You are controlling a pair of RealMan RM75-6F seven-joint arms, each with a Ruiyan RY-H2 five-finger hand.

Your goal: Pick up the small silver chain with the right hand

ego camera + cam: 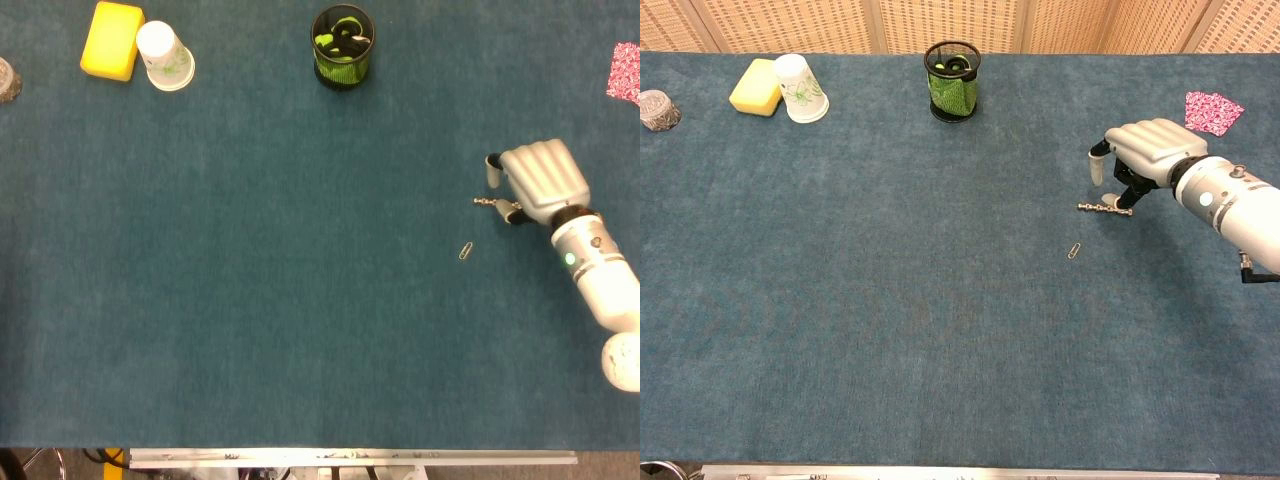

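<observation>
The small silver chain lies stretched out straight on the blue table cloth at the right. My right hand hovers palm down just right of it, fingers curled downward. The dark thumb with its pale tip is over the chain's right part, while one finger points down apart from the others, above the chain's left part. Whether the chain is pinched is hidden under the hand. The left hand appears in neither view.
A paperclip lies just in front of the chain. At the back stand a black mesh cup, a white paper cup and a yellow sponge. A pink patterned cloth lies far right.
</observation>
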